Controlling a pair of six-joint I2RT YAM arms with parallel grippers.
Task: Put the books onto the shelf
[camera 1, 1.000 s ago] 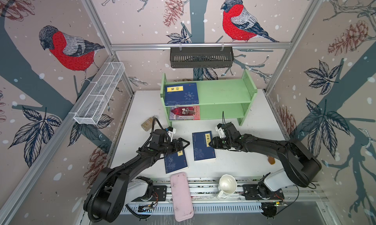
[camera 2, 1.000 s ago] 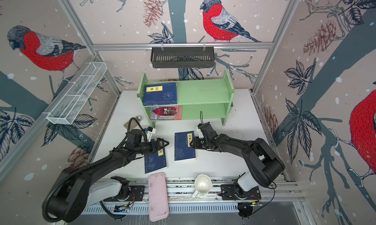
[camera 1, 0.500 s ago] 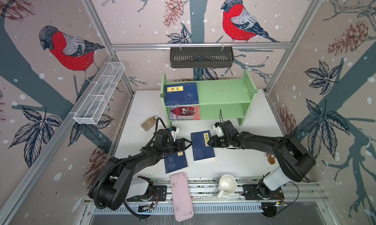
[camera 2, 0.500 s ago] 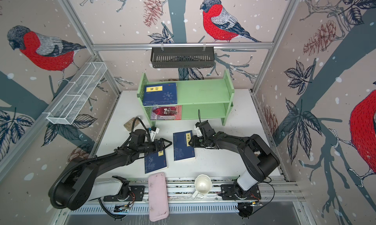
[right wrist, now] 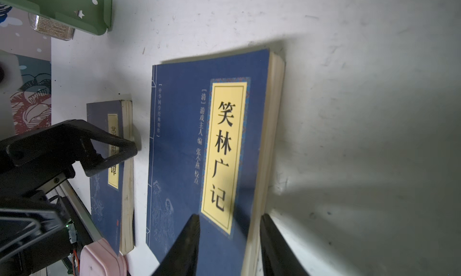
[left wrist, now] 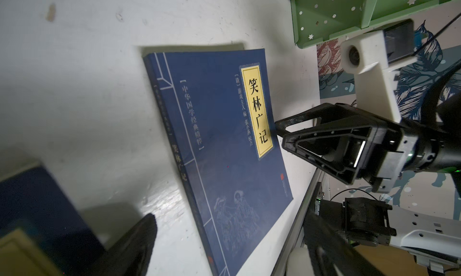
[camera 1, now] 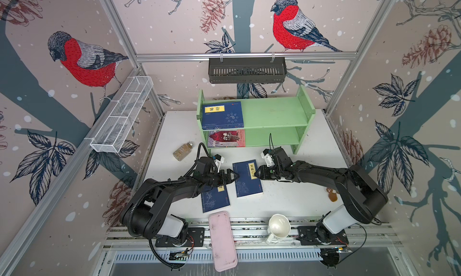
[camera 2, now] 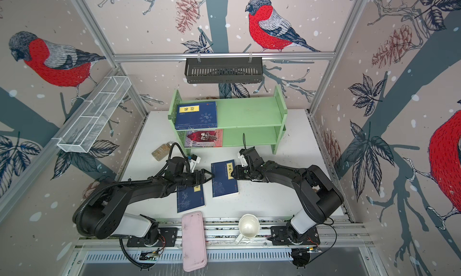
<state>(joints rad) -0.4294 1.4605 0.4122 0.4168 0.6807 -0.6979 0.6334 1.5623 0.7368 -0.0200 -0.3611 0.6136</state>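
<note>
Two books lie on the green shelf (camera 1: 274,112): a navy one (camera 1: 222,115) on the top tier and a red-and-grey one (camera 1: 225,138) on the lower tier. A third navy book (camera 1: 247,178) lies flat mid-table. My right gripper (camera 1: 255,174) is open at its page edge, one finger (right wrist: 192,237) over the cover and the other (right wrist: 272,242) on the table beside it. My left gripper (camera 1: 233,176) stands wide open at the spine side, above the top of a fourth navy book (camera 1: 214,198).
A pink flat case (camera 1: 222,239) and a white cup (camera 1: 279,226) sit on the front rail. A small jar (camera 1: 183,151) lies left of the shelf. A black slotted basket (camera 1: 247,70) and a white wire basket (camera 1: 122,115) hang on the walls.
My left gripper has slid right up to the middle book's spine. The right gripper and that book have shifted slightly left.
</note>
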